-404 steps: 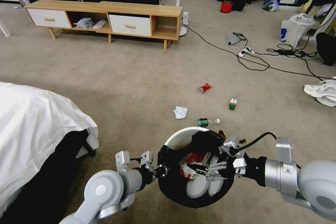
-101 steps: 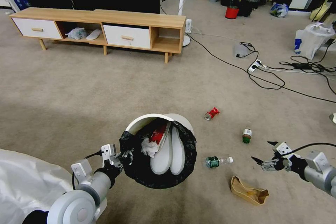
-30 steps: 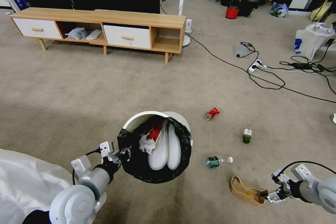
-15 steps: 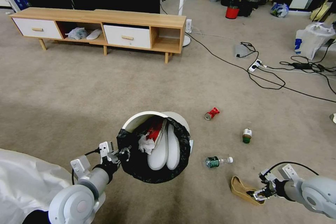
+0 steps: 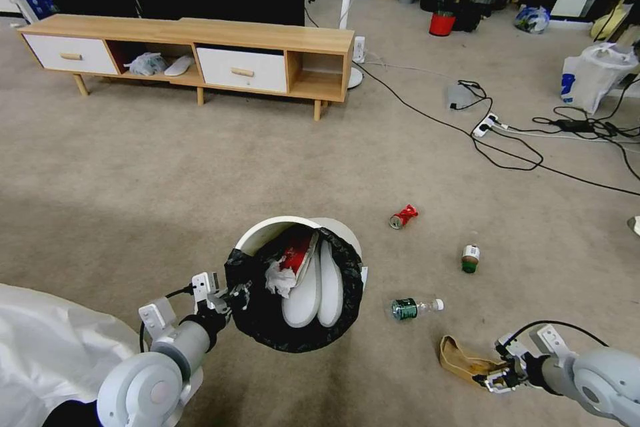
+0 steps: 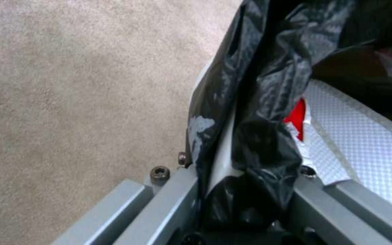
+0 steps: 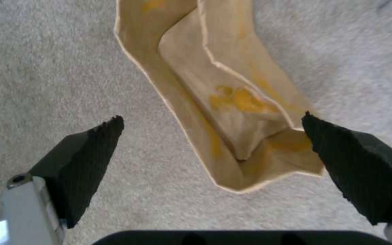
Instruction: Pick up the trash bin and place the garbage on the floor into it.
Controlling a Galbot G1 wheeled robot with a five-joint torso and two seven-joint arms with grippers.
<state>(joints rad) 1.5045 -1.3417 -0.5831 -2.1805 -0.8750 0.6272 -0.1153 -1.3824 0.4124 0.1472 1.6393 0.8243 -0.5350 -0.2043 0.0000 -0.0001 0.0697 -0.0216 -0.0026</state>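
My left gripper (image 5: 230, 295) is shut on the rim of the trash bin (image 5: 267, 230), a white bin with a black bag, and holds it above the floor (image 5: 167, 167). The left wrist view shows the fingers (image 6: 178, 200) clamping bag and rim (image 6: 221, 163). Inside lie white soles, a red-and-white wrapper and a tissue. My right gripper (image 5: 497, 379) is open and low, its two pads either side of one end of the brown paper carton (image 5: 463, 360) (image 7: 232, 102). On the carpet lie a crushed red can (image 5: 404, 216), a small green-ended bottle with a white label and a green bottle (image 5: 413, 307).
A low wooden cabinet (image 5: 200, 33) stands at the far left. Black cables (image 5: 507, 140) and a power strip cross the carpet at the right, near a large white plastic bag (image 5: 597, 83). A white sheet (image 5: 47, 347) fills the near left corner. A red bucket (image 5: 441, 23) stands far back.
My right gripper left the bin, dropped to the floor and moved right until its open pads straddle the carton's end. The left gripper keeps its hold on the bin, though it has moved.
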